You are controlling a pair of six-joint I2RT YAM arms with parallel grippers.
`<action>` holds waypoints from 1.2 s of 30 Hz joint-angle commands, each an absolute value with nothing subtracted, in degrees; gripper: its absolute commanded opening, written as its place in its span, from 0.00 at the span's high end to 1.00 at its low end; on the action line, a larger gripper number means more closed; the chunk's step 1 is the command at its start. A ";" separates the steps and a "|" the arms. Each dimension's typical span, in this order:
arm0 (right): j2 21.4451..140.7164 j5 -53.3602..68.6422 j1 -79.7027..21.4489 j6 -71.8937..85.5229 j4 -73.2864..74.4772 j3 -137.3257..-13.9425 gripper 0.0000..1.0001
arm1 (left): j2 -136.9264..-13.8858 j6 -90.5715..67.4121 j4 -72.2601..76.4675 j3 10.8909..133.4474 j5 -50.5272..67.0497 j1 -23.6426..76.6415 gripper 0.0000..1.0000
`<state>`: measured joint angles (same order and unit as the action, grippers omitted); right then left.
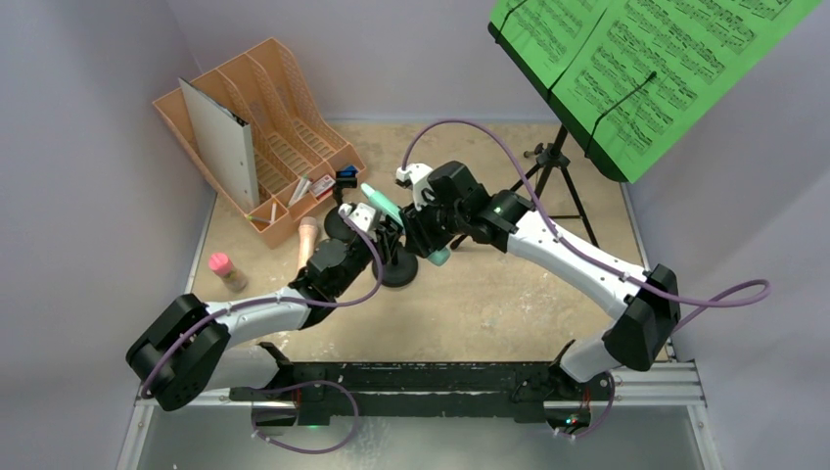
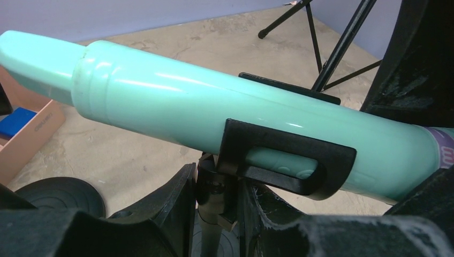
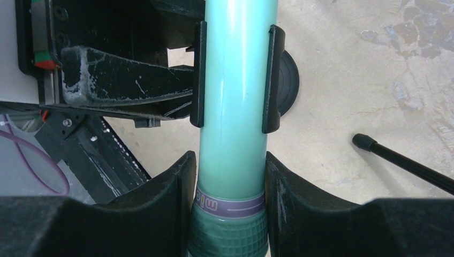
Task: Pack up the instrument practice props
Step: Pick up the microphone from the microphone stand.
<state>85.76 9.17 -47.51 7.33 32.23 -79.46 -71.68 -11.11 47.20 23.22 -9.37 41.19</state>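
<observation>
Mottled beige tabletop (image 1: 509,294), plain lilac-grey walls (image 1: 88,147) on three sides. Right gripper (image 3: 230,176): fingers (image 3: 171,187) a narrow gap apart, pinching the glossy teal plastic toy microphone (image 3: 233,80) on its lower body at the purple band, with the darker gridded head toward the wrist. Just ahead of the fingertips the microphone sits in a black U-shaped clip (image 3: 270,80). Left gripper (image 2: 217,211): nearly pressed together, clamped on the thin stem of the short black round-based clip pole (image 2: 211,235), right under that clip. The microphone lies tilted across above the fingers. The pole's round base (image 1: 396,269) sits on the tabletop below both grippers. A second black round base (image 2: 61,195) is just to the left gripper's left. Behind the right gripper: black tripod (image 1: 560,171) carrying green sheet-music pages (image 1: 646,59) on its desk. Beyond and left of the left gripper: orange slotted plastic file rack (image 1: 294,108) with an upright grey binder (image 1: 220,127).
</observation>
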 commanded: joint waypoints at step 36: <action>72.74 17.89 -48.15 8.21 50.65 -70.42 1.00 | -71.10 -15.06 47.02 20.96 -24.82 32.76 1.00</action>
